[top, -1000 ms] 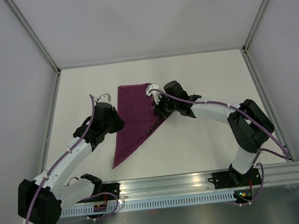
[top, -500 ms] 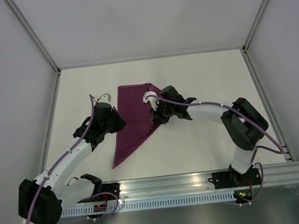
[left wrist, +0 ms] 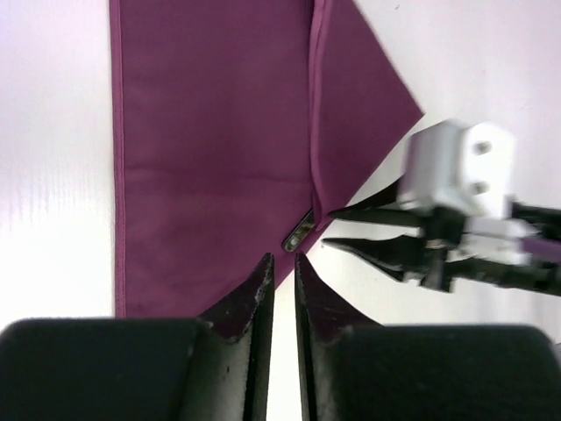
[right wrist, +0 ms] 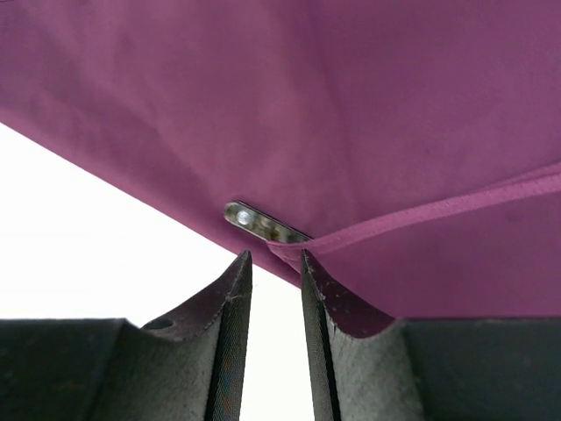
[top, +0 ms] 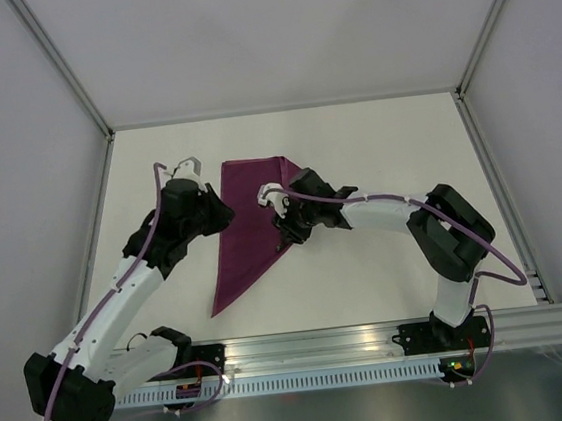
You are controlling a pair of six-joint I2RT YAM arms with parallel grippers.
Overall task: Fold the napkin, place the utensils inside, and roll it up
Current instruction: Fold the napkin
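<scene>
The magenta napkin (top: pixel 246 229) lies folded into a long triangle, its tip pointing toward the near edge. In the wrist views the napkin (left wrist: pixel 210 149) (right wrist: pixel 368 96) shows a hemmed fold. The rounded silvery end of one of the utensils (left wrist: pixel 299 233) (right wrist: pixel 261 223) pokes out from under that fold at the cloth's edge; the rest is hidden. My right gripper (top: pixel 272 199) (right wrist: pixel 273 256) hovers just short of that end, open a little, with nothing between the fingers. My left gripper (top: pixel 189 167) (left wrist: pixel 281 257) hangs by the middle of the napkin's left edge, its jaws slightly parted and empty.
White table (top: pixel 374 140) with grey side walls and metal corner posts. The right arm's elbow (top: pixel 454 232) sits over the table's right half. A metal rail (top: pixel 375 341) runs along the near edge.
The right gripper moved from the napkin's far right corner leftward and nearer, over the cloth, and its jaws opened. The left gripper shifted slightly farther away and its jaws parted a little.
</scene>
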